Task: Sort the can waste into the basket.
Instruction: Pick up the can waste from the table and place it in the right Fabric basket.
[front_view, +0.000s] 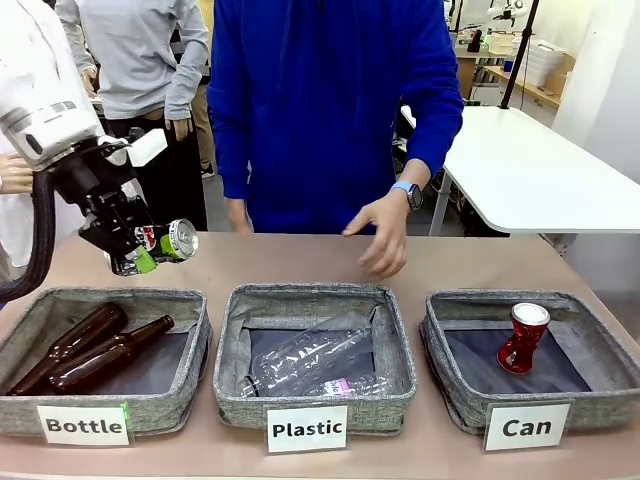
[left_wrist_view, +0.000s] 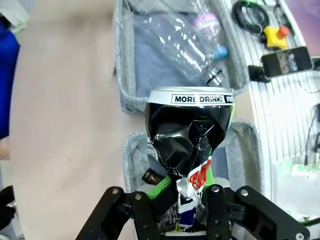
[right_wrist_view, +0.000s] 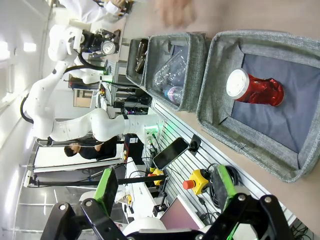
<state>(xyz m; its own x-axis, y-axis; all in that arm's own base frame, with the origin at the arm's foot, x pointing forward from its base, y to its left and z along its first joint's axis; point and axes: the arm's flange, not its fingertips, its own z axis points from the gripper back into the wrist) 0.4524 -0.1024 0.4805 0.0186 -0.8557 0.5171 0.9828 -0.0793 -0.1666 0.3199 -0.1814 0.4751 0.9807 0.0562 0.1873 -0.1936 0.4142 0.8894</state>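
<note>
We see the left claw pinching the crushed black can w/ colourful print, held above the bench just beyond the far edge of the "Bottle" basket, silver top facing right. The right claw is spread wide, nothing between its pads. The red can stands upright inside the "Can" basket at right. A person's hand hovers beyond the "Plastic" basket.

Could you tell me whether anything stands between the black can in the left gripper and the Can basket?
The black can is held above the Bottle basket. The Plastic basket lies between, low; the person's hand hovers over the table near the path to the Can basket.
</note>
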